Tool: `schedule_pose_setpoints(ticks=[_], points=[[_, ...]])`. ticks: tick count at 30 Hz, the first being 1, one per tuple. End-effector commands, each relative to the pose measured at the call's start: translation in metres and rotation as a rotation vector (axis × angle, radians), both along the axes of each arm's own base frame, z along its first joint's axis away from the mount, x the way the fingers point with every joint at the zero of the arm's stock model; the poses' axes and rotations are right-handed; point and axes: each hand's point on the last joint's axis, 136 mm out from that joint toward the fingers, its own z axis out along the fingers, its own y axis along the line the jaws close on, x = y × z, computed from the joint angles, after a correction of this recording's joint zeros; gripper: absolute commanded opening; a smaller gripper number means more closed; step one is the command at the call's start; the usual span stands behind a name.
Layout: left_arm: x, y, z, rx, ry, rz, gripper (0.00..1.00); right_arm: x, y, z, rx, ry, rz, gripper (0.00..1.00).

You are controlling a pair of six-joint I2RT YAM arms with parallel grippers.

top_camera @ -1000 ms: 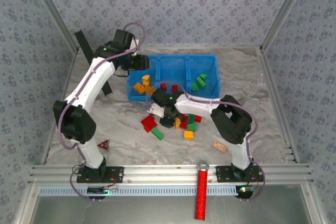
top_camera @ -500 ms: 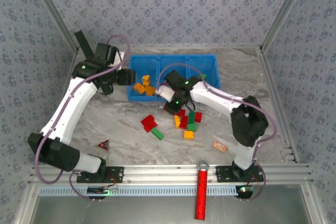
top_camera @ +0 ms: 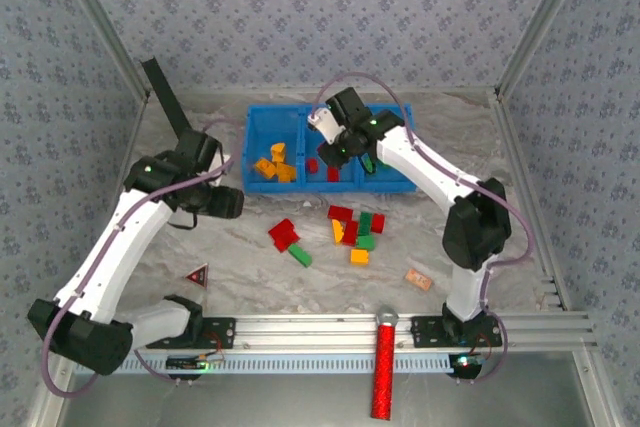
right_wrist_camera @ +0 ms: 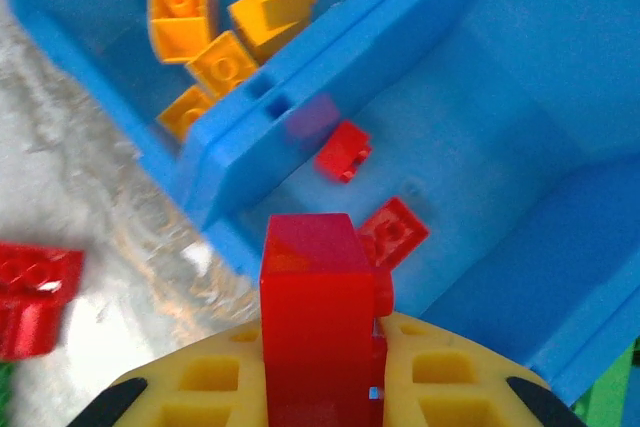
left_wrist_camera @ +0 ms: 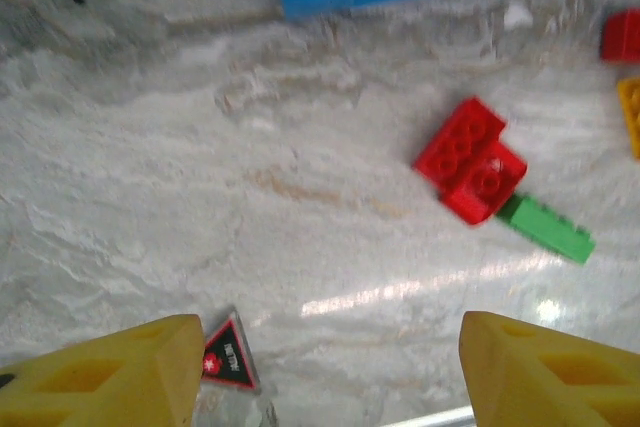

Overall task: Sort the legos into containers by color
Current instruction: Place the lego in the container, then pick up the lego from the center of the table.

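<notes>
**R TOOL HOLDS RED BRICK OVER MID COMPARTMENT; L TOOL WIDE OPEN**

R tool (right_wrist_camera: 320,357) is clamped on a red plastic lego brick (right_wrist_camera: 312,287). Its yellow fingers (right_wrist_camera: 440,345) press the brick from both sides, and the brick stands upright btwn them. The tool hangs above the mid compartment of the bright blue plastic three-compartment bin (top_camera: 330,108). The bin sits at the far edge of the marble-look surface (top_camera: 250,277), approx centred. Two small red bricks (right_wrist_camera: 342,151) lie on the mid compartment's floor. The left compartment holds several orange-yellow bricks (right_wrist_camera: 215,32); the right one holds green bricks (top_camera: 372,161).

L tool (left_wrist_camera: 330,347) is spread wide w/ nothing btwn its yellow pads (left_wrist_camera: 110,377). It is poised over bare surface left of centre, near the bin's near-left corner but apart from it. A red-and-black triangle (left_wrist_camera: 226,361) lies toward the near-left corner of the surface.

Loose bricks sit around the surface's centre, in front of the bin. A pair of red studded bricks (left_wrist_camera: 470,159) touches a long green brick (left_wrist_camera: 545,229). To their right is a tight cluster of red, green and yellow-orange bricks (top_camera: 356,231). A pale peach block (top_camera: 419,279) lies apart, toward the near-right corner. A red glittery cylinder (top_camera: 384,372) lies across the metal rail (top_camera: 300,327) at the near edge.
</notes>
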Motion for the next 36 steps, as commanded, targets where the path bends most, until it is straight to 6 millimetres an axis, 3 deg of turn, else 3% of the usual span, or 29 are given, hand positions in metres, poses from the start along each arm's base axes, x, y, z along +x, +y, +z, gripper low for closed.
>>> schedule_pose_setpoints(ticks=[1, 10, 16, 21, 29, 36], points=[[-0.021, -0.002, -0.001, 0.005, 0.038, -0.040, 0.69, 0.031, -0.010, -0.016, -0.055, -0.025, -0.131, 0.21], [-0.042, -0.005, -0.005, -0.018, 0.062, -0.049, 0.70, 0.088, -0.014, -0.061, -0.120, -0.009, -0.260, 0.23], [-0.047, -0.013, -0.016, -0.006, 0.104, -0.086, 0.71, 0.100, -0.016, -0.089, -0.167, 0.003, -0.272, 0.26], [-0.043, -0.022, -0.023, -0.028, 0.113, -0.109, 0.73, 0.101, -0.011, -0.101, -0.178, 0.019, -0.257, 0.29], [-0.015, -0.049, -0.033, -0.036, 0.118, -0.173, 0.80, 0.092, -0.011, -0.083, -0.163, 0.006, -0.232, 0.40], [0.008, -0.081, -0.068, 0.027, 0.146, -0.245, 0.79, 0.075, -0.014, -0.048, -0.133, -0.019, -0.218, 0.42]])
